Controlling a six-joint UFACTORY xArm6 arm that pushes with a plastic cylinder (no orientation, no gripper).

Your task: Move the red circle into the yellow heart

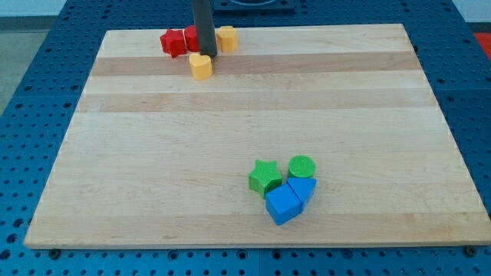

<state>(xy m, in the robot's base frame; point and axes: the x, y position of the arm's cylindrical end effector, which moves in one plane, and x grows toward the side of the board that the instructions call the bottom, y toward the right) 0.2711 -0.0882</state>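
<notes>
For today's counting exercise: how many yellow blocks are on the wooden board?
2. A yellow heart lies near the view's top, just below my tip. Another yellow block sits right of the rod, touching it. The rod may hide more.

Near the board's (230,115) top edge I see a red star (173,42) at the view's left and a yellow hexagon (226,37) further right. Toward the bottom sits a tight cluster: green star (265,178), green circle (301,166) to its right, a blue cube (283,205) below, touching another blue block (304,189). A blue pegboard (38,115) surrounds the board.
</notes>
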